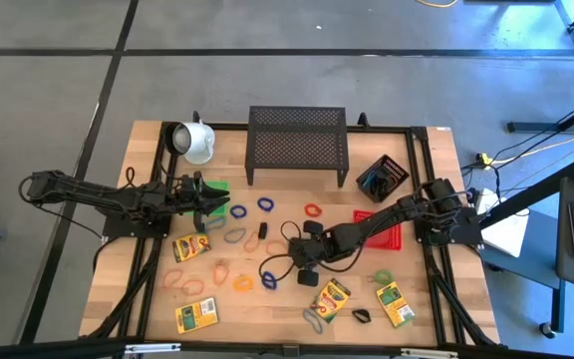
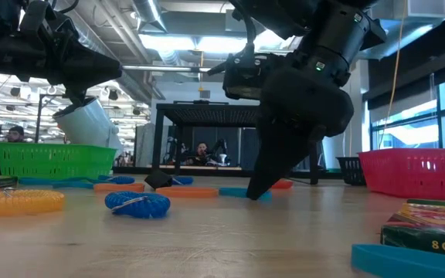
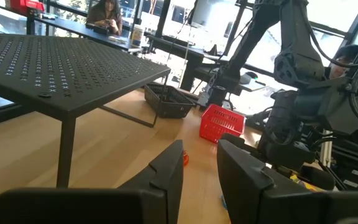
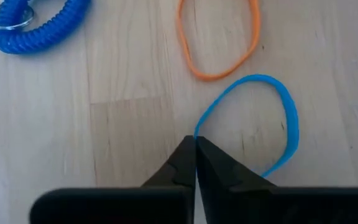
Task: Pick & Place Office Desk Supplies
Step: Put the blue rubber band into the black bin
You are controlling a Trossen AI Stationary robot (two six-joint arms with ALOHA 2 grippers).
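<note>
Right wrist view: a thin blue rubber loop [image 4: 272, 118] lies mid-frame on the pale grained wooden worktop [image 4: 104, 124], its edge pinched in the right claw [image 4: 195, 146], fingers fully together; an orange loop [image 4: 219, 37] and a coiled blue cord [image 4: 33, 25] sit above.

On the counter [image 1: 118, 199], the mesh rack [image 1: 297, 145] stands at twelve o'clock, with the mug [image 1: 196, 141] at eleven. A mesh basket [image 1: 384, 175] lies at two. Crayon boxes [image 1: 331, 297] and rubber-band loops [image 1: 264, 204] are scattered from the centre toward six o'clock.
</note>
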